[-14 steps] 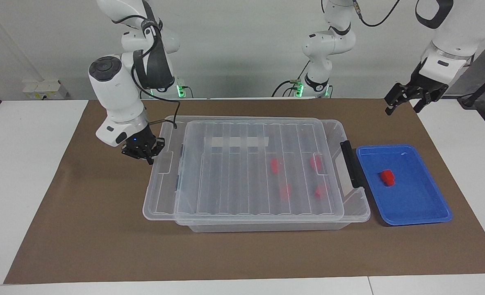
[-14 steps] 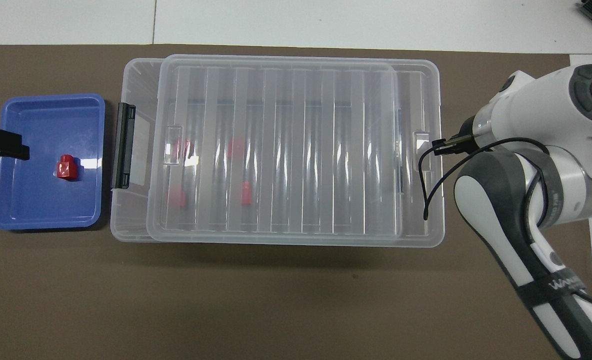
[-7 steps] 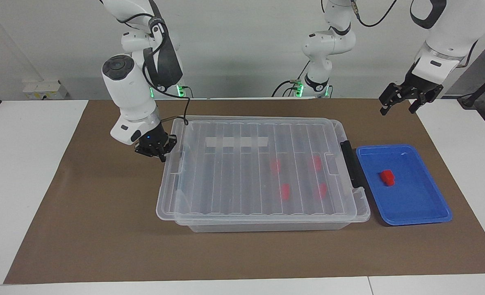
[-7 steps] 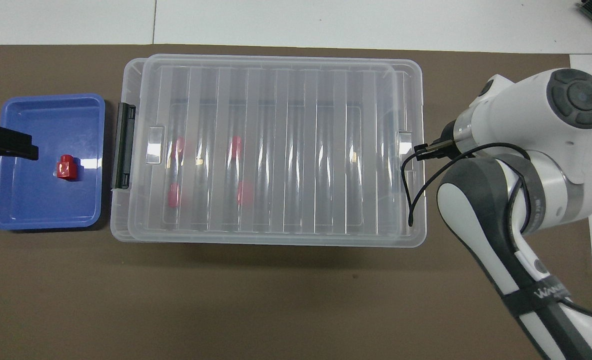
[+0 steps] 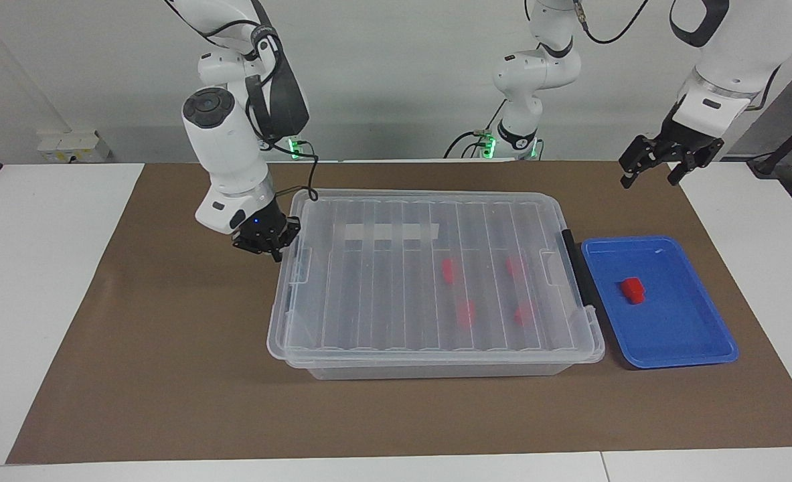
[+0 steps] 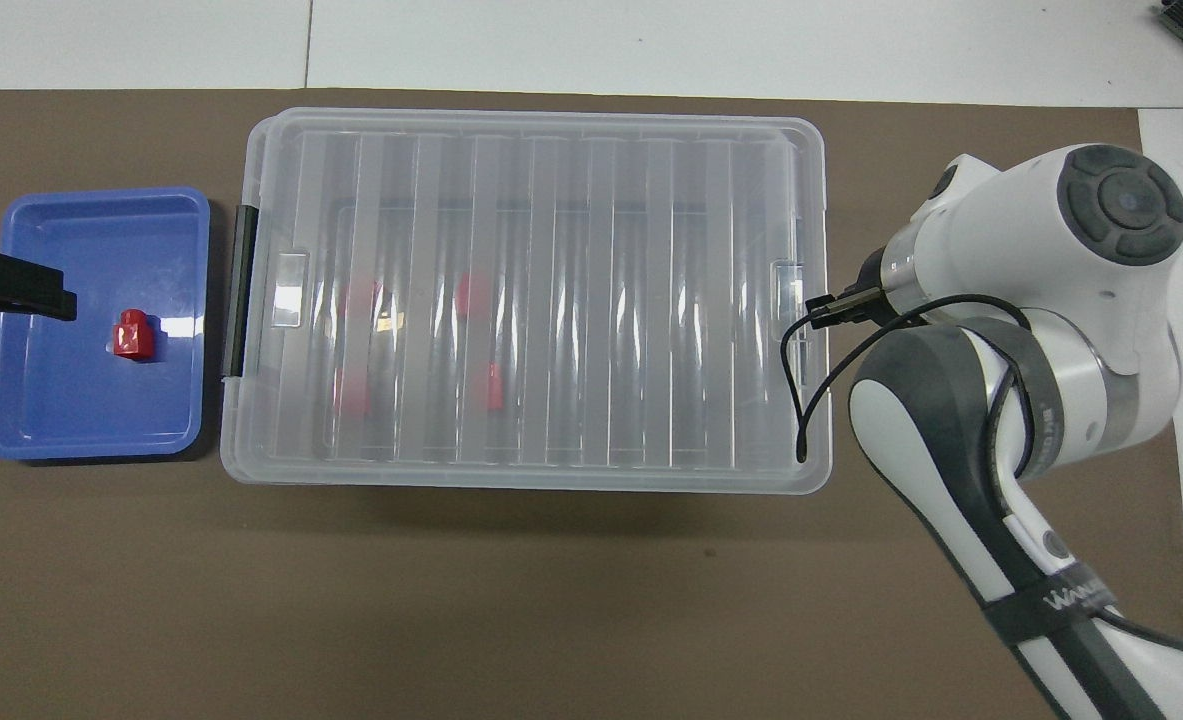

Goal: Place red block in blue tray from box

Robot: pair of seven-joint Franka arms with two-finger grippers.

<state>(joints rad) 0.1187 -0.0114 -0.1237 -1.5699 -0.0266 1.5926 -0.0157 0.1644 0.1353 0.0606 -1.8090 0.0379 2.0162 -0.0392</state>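
Note:
The clear box (image 5: 436, 369) stands mid-table with its ribbed lid (image 5: 382, 288) lying squarely on it. Several red blocks (image 5: 448, 269) show blurred through the lid (image 6: 601, 300), toward the left arm's end. One red block (image 5: 632, 290) lies in the blue tray (image 5: 677, 338), beside the box's black latch (image 5: 576, 268). My right gripper (image 5: 270, 245) is shut on the lid's end edge at the right arm's end; the overhead view shows its black fingers there. My left gripper (image 5: 651, 178) is open and empty, raised near the tray.
A brown mat (image 5: 168, 375) covers the table under everything. A white tape strip (image 5: 389, 232) shows through the lid. In the overhead view, the tray (image 6: 81, 425) holds the block (image 6: 133, 335), and a black left finger (image 6: 11, 288) overlaps its edge.
My right gripper has slid the lid toward the left arm's end, from overhanging the box to lying squarely over it. The left gripper moved slightly, keeping its height.

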